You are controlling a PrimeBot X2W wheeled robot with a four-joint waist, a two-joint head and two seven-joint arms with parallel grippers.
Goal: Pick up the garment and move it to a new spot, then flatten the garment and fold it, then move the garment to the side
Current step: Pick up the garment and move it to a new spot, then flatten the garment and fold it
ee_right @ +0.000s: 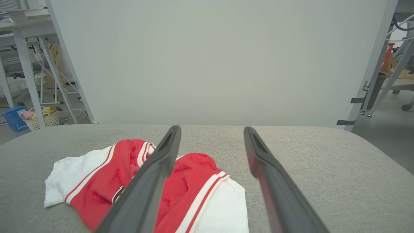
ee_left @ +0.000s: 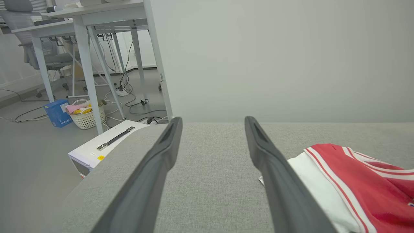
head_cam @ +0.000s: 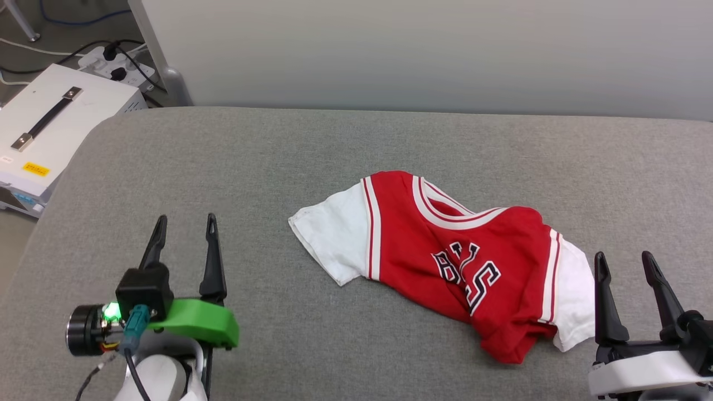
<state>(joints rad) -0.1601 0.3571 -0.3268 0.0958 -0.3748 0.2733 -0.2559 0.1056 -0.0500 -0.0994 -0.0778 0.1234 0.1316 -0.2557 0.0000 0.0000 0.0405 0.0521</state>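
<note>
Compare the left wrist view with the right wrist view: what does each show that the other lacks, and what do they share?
Left wrist view adds the open left gripper and a white case with a black handle. Right wrist view adds the open right gripper, a second white sleeve and a grey post with black tape. Both share the garment, crumpled on the grey surface, the pale wall, the white basket and the blue box.
</note>
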